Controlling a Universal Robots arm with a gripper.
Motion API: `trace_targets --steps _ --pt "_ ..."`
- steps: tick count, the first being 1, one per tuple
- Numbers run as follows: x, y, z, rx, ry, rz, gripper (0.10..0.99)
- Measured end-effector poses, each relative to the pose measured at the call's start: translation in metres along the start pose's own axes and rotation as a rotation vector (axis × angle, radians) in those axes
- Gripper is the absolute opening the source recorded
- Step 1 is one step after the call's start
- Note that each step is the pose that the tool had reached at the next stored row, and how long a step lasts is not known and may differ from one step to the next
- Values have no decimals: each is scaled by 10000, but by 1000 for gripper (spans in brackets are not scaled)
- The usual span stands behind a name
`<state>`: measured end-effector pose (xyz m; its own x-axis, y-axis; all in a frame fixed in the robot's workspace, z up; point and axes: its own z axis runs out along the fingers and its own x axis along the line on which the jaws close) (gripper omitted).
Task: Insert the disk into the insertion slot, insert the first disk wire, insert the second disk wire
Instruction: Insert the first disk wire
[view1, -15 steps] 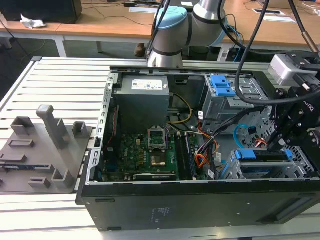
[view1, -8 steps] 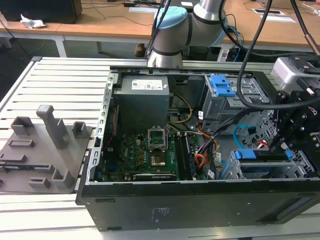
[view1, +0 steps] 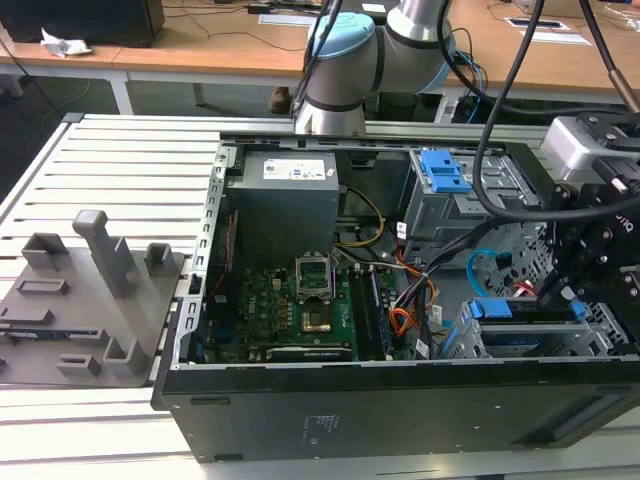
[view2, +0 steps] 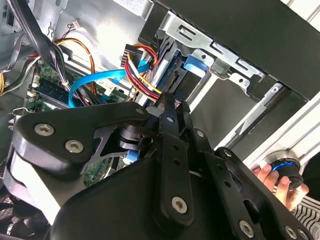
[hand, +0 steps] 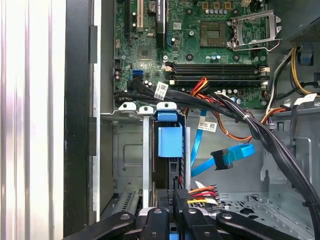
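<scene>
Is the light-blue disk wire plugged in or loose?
Loose. In the first wrist view the light-blue wire ends in a dark plug hanging free, apart from the disk.

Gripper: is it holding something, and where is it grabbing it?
It looks like the gripper pinches the red-yellow wire by its plug end, right at the disk. The blue wire lies free.

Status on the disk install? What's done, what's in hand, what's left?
Done: the blue-framed disk sits in the insertion slot. In hand: the gripper is at the disk's rear, beside the red-yellow-black wire bundle; whether that bundle is plugged in is hidden. Left: the second disk wire, light blue, hangs loose with its dark plug unconnected.
</scene>
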<state>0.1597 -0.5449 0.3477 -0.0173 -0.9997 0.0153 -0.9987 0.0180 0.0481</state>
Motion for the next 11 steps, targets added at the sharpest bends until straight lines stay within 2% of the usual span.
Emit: trace_targets --steps 2,4,5,9,11 --pt "0 0 5 1 -11 -1 169" --pt "0 0 6 -2 -115 -6 169" --pt "0 -1 6 -4 -224 -11 169" --pt "-1 -35 9 -9 -254 -12 169" --pt "-1 -39 13 -11 -317 -15 169"
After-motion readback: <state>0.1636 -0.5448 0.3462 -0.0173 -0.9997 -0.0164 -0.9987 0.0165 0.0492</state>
